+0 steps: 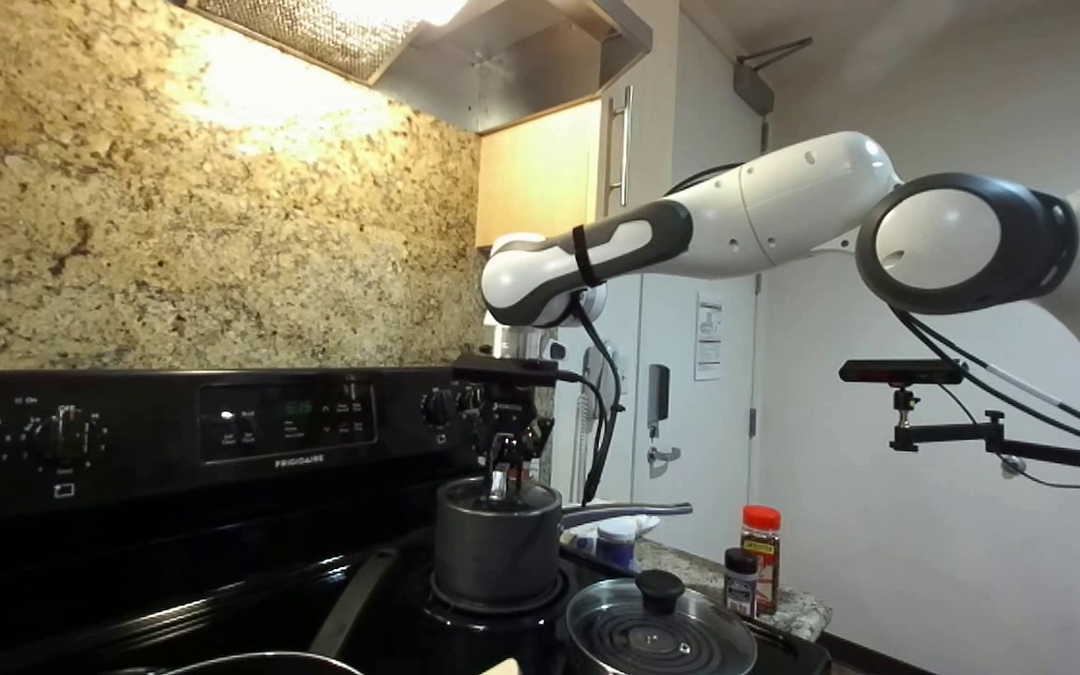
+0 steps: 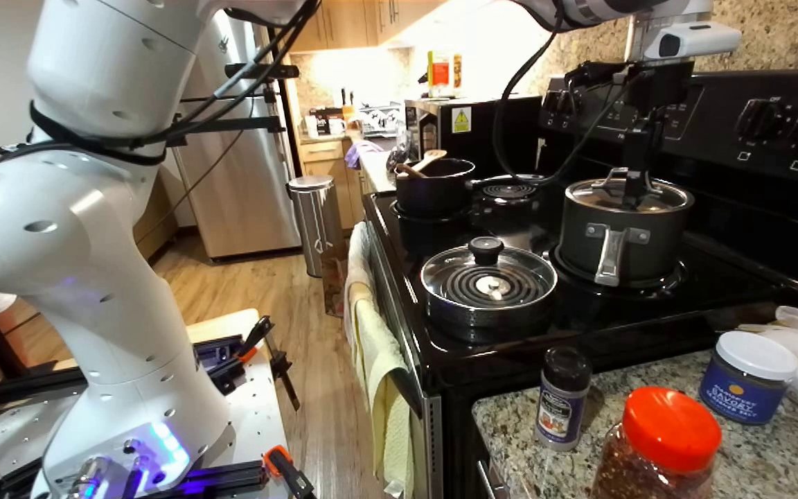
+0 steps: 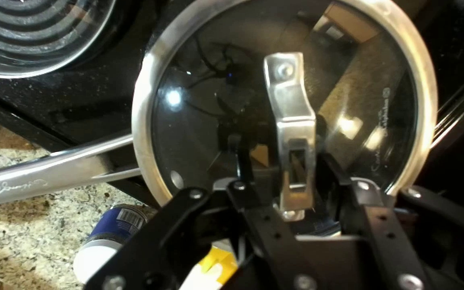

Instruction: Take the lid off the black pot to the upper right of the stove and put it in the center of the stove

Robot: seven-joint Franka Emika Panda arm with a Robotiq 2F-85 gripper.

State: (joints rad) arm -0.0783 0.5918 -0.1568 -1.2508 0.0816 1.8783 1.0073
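Observation:
The clear glass lid (image 3: 199, 88) with a silver rim and a silver strap handle (image 3: 290, 100) lies on the black pot (image 1: 498, 553). The lid also shows in an exterior view (image 2: 663, 198). The pot (image 2: 655, 242) stands on the back burner of the black stove (image 2: 731, 281), its silver handle (image 3: 63, 169) pointing over the counter side. My gripper (image 3: 284, 161) points down at the lid, also seen in both exterior views (image 1: 502, 492) (image 2: 636, 197). Its fingers are apart on either side of the strap handle, with gaps visible. The fingertips are partly dark against the glass.
Another glass lid (image 2: 454, 281) with a dark knob (image 2: 485, 249) covers the front burner beside the pot. A dark pan (image 2: 437, 190) with wooden utensils stands across the stove. Jars (image 2: 749, 378) (image 2: 562, 402) (image 2: 669, 443) stand on the counter. The hood (image 1: 540, 75) hangs above.

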